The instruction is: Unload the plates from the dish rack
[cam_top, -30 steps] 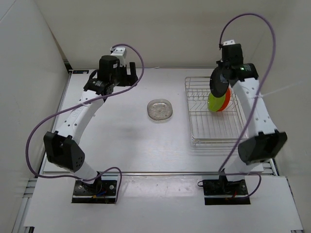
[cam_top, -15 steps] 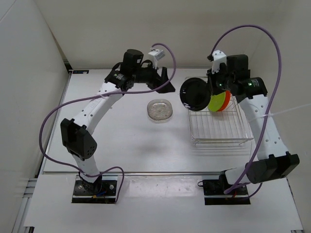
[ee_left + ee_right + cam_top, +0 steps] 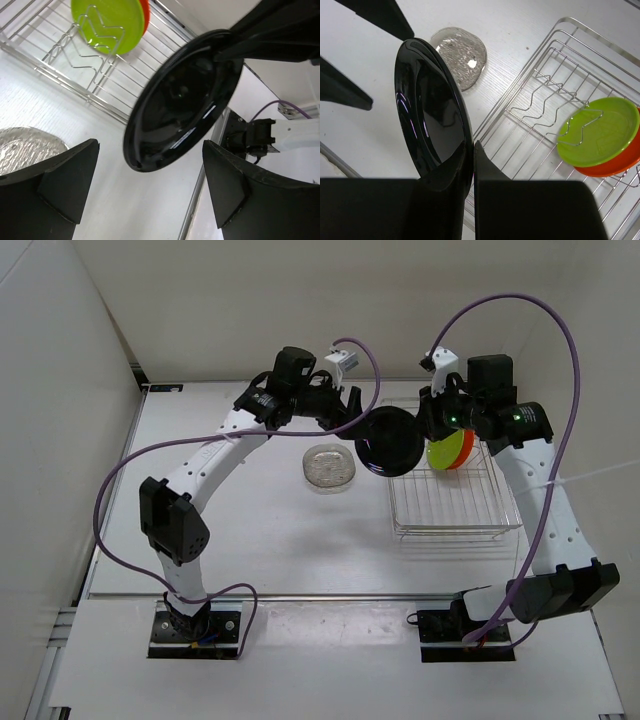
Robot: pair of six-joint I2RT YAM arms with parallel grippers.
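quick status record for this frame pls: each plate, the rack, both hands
black plate: in the air, left of the rack, held by its rim
right hand: shut on black plate
left hand: open, pointed at black plate, not gripping it
clear plate: flat on table, left of rack
green plate: on edge in rack
orange plate: in rack, right behind green plate
rack: holds two plates
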